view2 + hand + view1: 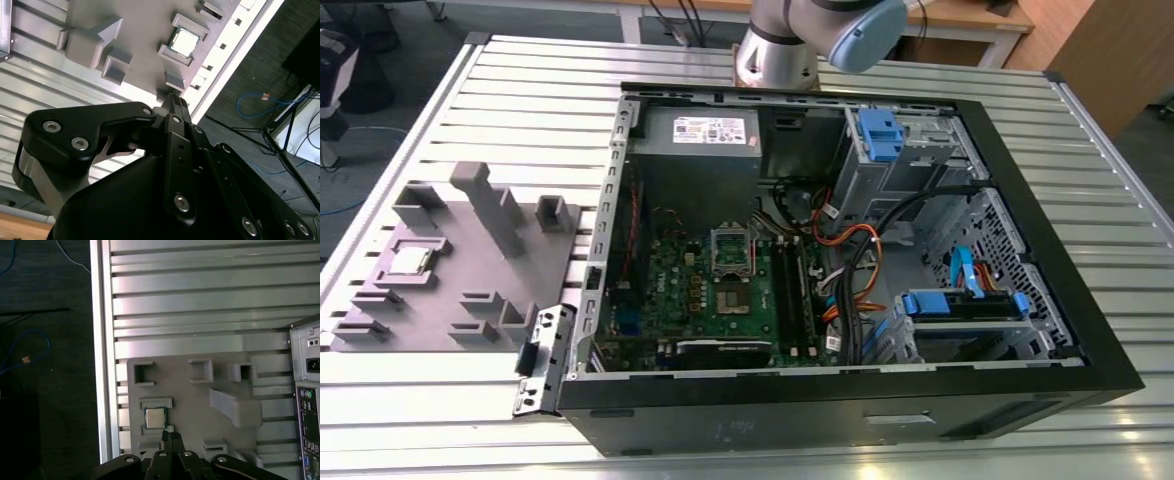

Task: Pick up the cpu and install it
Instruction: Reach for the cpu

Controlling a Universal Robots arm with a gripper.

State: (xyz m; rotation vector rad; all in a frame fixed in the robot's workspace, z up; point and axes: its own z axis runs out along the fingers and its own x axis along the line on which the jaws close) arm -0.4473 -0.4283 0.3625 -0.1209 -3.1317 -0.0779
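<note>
broadly, the slatted metal table (494, 90) carries everything. on it the open computer case (854, 420) lies on its side, with the green motherboard (707, 300) facing up inside. just beside the case, toward the exterior view's left, sits the grey moulded tray (480, 290). the gripper (170, 440) hangs over that tray, not over the case. in both wrist views its fingers (176, 102) are pressed together with nothing between them. the dark socket frame (731, 250) on the motherboard looks unfilled, so the install is not yet done.

smallest is the cpu (155, 418). it lies flat, metal top up, in a walled pocket of the tray near the table's outer edge, well apart from the socket. it sits just beyond the fingertips and a little off their line, clear of them and untouched. how high the tips stand above it i cannot tell. being square, it has no long axis, and its edges run parallel to the pocket walls.
</note>
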